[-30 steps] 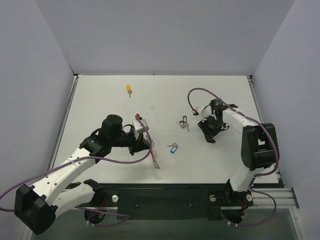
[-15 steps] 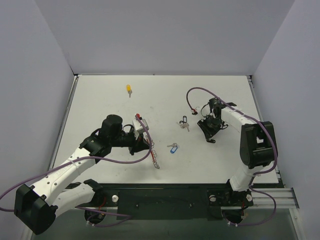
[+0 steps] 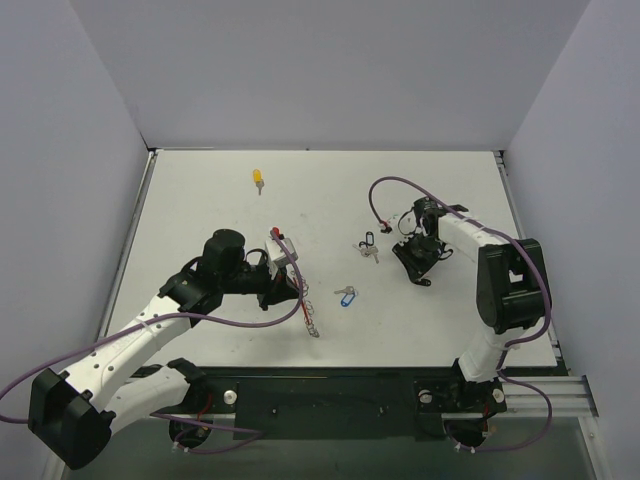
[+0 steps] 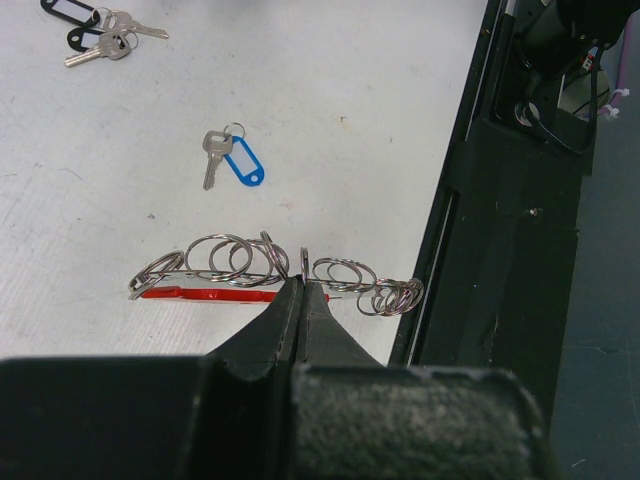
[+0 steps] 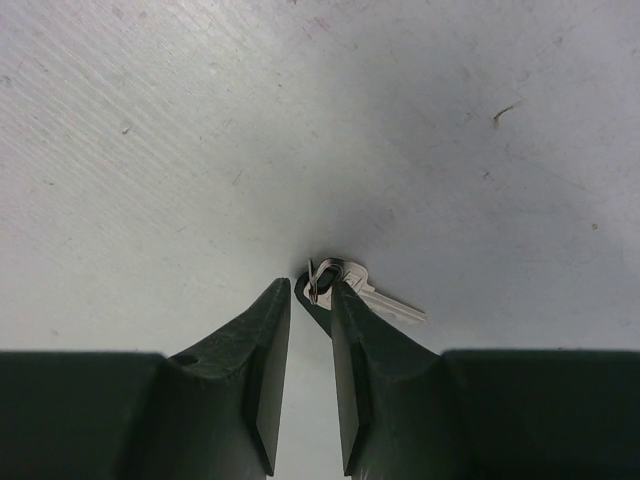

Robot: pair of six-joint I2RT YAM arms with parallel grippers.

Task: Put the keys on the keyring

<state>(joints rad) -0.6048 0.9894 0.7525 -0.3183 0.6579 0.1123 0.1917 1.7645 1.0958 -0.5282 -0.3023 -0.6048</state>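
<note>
Only the left gripper is clenching: left gripper point(image 4: 302, 287) holding the keyring point(image 4: 226, 262) steady, right gripper point(image 5: 310, 290) closing on a key point(image 5: 385, 301) for threading.

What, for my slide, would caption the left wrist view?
Left gripper shut on the keyring; a blue-tagged key lies beyond.

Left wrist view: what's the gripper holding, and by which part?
The left gripper is shut on the keyring, pinching its wire midway along the row of silver rings.
</note>
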